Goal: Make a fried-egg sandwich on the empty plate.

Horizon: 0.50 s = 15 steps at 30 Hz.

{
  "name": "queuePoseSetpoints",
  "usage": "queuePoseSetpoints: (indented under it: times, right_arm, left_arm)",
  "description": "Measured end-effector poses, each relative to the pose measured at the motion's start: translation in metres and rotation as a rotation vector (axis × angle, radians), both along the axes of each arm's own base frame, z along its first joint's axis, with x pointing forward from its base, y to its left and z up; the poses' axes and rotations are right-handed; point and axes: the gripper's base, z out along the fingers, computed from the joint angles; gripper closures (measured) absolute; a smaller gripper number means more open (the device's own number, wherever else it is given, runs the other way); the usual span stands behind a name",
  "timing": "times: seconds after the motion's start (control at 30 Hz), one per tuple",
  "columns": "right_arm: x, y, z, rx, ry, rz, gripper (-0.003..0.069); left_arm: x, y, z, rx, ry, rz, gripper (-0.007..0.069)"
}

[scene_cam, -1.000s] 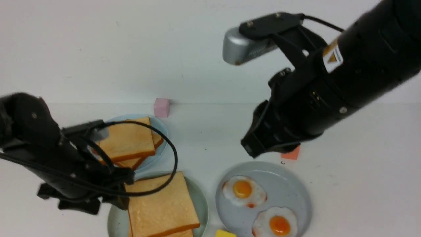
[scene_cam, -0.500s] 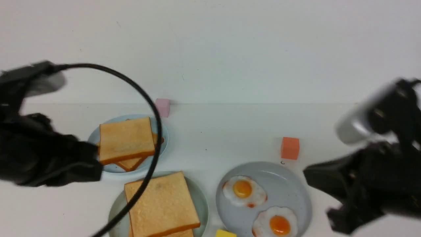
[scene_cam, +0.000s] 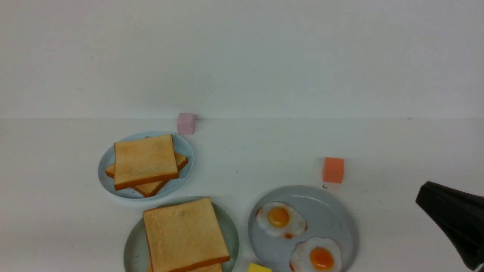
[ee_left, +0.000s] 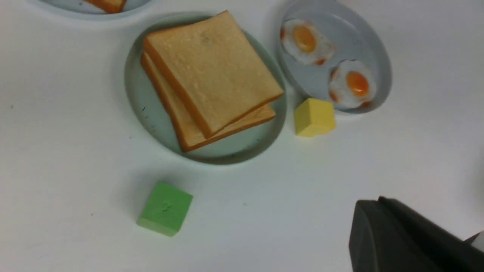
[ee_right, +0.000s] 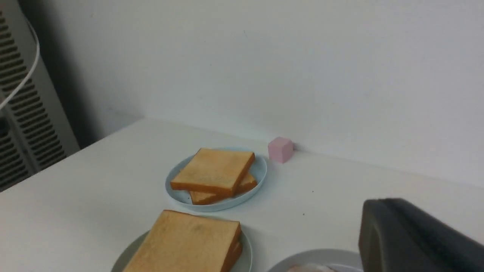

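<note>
The pale mint-green plate [scene_cam: 131,252] at the near edge holds two stacked toast slices [scene_cam: 184,234]. No egg shows between them. They also show in the left wrist view [ee_left: 211,71] and the right wrist view [ee_right: 185,243]. Two fried eggs [scene_cam: 280,220] lie on the grey-blue plate [scene_cam: 332,211]. My right gripper [scene_cam: 421,197] is a shut black wedge, empty, at the right edge, apart from the plates; it also shows in the right wrist view [ee_right: 372,211]. My left gripper [ee_left: 365,211] is shut and empty, near of the mint plate, and out of the front view.
A light-blue plate [scene_cam: 185,151] with a toast-only stack [scene_cam: 145,160] sits behind the mint plate. A pink cube [scene_cam: 186,123] stands by the back wall, an orange cube [scene_cam: 333,170] behind the egg plate, a yellow cube [ee_left: 314,117] between the plates, a green cube [ee_left: 165,208] nearer.
Both arms have drawn back from over the plates. The left arm has left the front view; the right arm swung right and down to the edge. The food has not moved.
</note>
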Motion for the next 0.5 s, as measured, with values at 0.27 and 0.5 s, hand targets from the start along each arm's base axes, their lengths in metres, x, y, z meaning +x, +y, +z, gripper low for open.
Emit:
queuePoseSetpoints:
  times: [0.27,0.5]
  right_arm:
    - [-0.002,0.000,-0.009,-0.024,0.031,0.007,0.0653]
    - [-0.002,0.000,-0.009,-0.029,0.036,0.009,0.0651]
  left_arm:
    - [-0.012,0.002,0.002,-0.012,-0.049,-0.004,0.0638]
    - [-0.012,0.003,0.002,0.011,-0.078,-0.002,0.0638]
